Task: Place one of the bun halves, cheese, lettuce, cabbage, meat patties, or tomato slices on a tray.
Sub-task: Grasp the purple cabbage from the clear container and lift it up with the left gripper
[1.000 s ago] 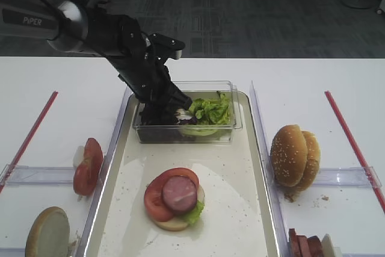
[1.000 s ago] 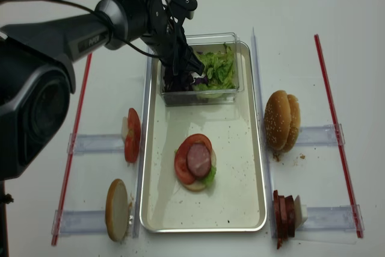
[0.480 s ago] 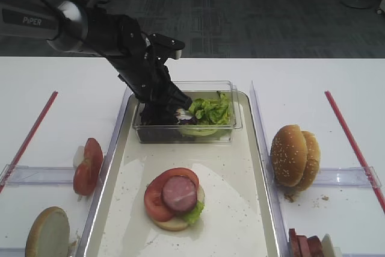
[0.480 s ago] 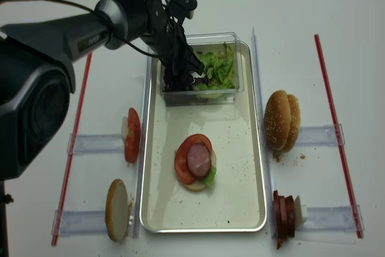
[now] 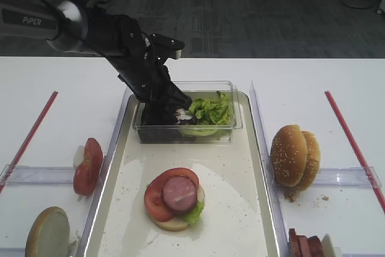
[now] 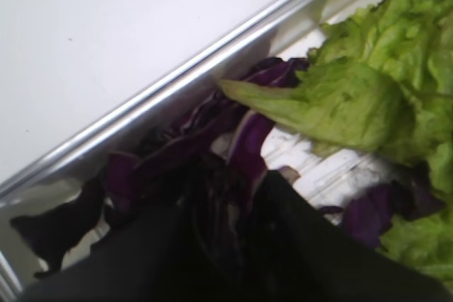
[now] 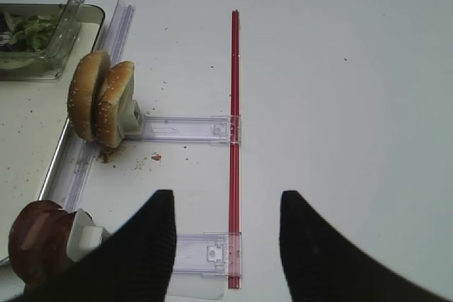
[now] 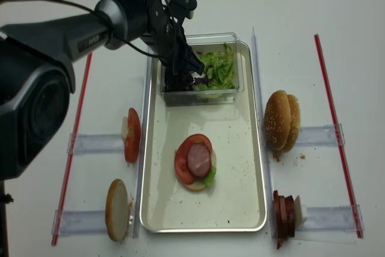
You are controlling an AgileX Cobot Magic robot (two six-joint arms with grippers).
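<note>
**Left Gripper Lowered Into Salad Box**

The left gripper [image 6: 219, 245] was lowered into the clear box [image 5: 228, 126] on the tray [image 5: 252, 209], its narrowed jaws still part open around purple cabbage [image 6: 233, 139] beside the lettuce [image 6: 368, 90]. The right gripper [image 7: 226, 245] was held open and empty above the table [image 7: 340, 104], near the bun halves [image 7: 99, 104].
</note>
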